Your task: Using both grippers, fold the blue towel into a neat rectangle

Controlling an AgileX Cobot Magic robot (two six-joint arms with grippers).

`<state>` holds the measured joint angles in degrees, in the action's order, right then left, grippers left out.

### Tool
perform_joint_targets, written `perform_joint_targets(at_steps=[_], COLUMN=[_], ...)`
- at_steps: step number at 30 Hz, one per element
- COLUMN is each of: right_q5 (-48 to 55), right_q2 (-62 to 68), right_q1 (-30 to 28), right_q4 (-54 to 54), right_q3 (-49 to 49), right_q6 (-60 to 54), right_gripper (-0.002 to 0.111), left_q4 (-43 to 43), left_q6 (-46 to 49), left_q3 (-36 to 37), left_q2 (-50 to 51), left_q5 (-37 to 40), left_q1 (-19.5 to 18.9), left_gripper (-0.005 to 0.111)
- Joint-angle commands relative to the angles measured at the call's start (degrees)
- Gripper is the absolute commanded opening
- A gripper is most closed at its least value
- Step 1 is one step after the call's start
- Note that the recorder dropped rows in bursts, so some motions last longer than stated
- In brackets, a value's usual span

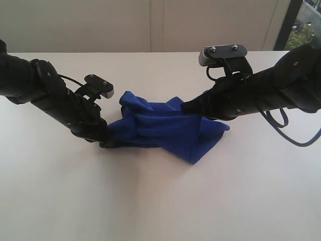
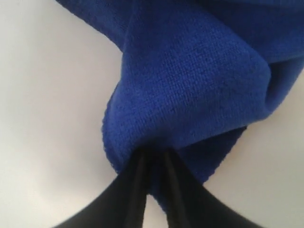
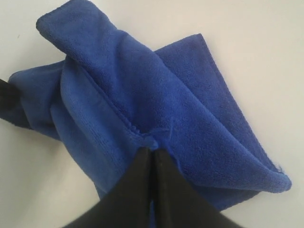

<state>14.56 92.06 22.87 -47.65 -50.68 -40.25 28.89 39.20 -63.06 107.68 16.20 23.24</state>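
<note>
We see the right gripper (image 3: 152, 153) pinched on a hem of the towel (image 3: 190, 109), black fingers (image 3: 135, 185) pressed together; the towel lies crumpled in folds on the table (image 3: 256, 52). A black part (image 3: 5, 97) touches its far corner.

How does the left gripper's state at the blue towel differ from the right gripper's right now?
The left gripper sits low, near the table, while the right gripper is held higher in the exterior view. The left gripper is opening at a bunched fold of the blue towel; the right gripper pinches at a hemmed edge with a loose thread. Both are on the blue towel, one at each side.
</note>
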Motion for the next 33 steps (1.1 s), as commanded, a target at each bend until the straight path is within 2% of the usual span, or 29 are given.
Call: perform_joint_targets(at_steps=[1, 4, 9, 15, 19, 25, 33], right_q5=[-0.2, -0.2, -0.2, -0.2, -0.2, -0.2, -0.2], right_q2=[-0.4, -0.4, -0.4, -0.4, -0.4, -0.4, -0.4], right_q1=[-0.1, -0.1, -0.1, -0.1, -0.1, -0.1, -0.1], right_q4=[-0.1, -0.1, -0.1, -0.1, -0.1, -0.1, -0.1], right_q3=[0.1, 0.1, 0.1, 0.1, 0.1, 0.1, 0.1], right_q6=[0.0, 0.0, 0.0, 0.0, 0.0, 0.0, 0.0], right_gripper=[0.0, 0.0, 0.0, 0.0, 0.0, 0.0, 0.0], left_q4=[0.3, 1.0, 1.0, 0.5, 0.1, 0.7, 6.2], left_q6=[-1.6, -1.8, -2.5, -15.4, -22.4, -25.6, -25.1], left_q3=[0.4, 0.4, 0.4, 0.4, 0.4, 0.4, 0.4], left_q2=[-0.1, -0.1, -0.6, -2.2, -1.8, 1.0, 2.5], left_q5=[1.9, 2.0, 3.5, 6.9, 8.4, 10.2, 12.1], left_q1=[-0.2, -0.2, -0.3, -2.6, -2.6, -2.6, -2.6], left_gripper=[0.034, 0.041, 0.042, 0.042, 0.042, 0.042, 0.042])
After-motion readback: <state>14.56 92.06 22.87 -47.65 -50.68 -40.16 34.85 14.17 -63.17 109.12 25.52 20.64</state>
